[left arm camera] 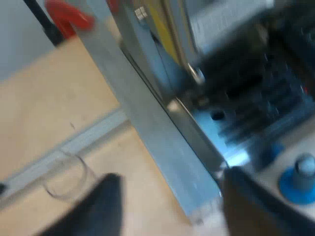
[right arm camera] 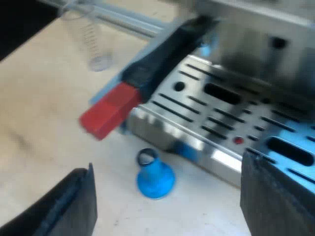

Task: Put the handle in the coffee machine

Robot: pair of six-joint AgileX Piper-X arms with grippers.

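Two hands: left hand (left arm camera: pixel 171 173) and right hand (right arm camera: pixel 167 164) are both spread wide open, gripping nothing.
Left hand: it hovers over the pale wooden bench (left arm camera: pixel 54 108), at the near corner of the espresso machine (left arm camera: pixel 162 147), beside its metal side panel.
Right hand: it hovers above the bench in front of the machine's drip tray (right arm camera: pixel 231 118), touching nothing.
Tamper (right arm camera: pixel 155 178): blue, it stands on its broad base on the bench, just beside the tray's front edge and apart from both hands.
Handle (right arm camera: pixel 157 61): the dark grip slants over the tray's corner. Its red end sticks out over the bench, near the tamper but not touching it. Its far end runs in under the machine's front. Whether it is locked there I cannot tell.
Measuring glass (right arm camera: pixel 91 42): clear, it stands upright on the bench past the handle, just beside a metal rail (right arm camera: pixel 128 19) and well apart from the tamper.
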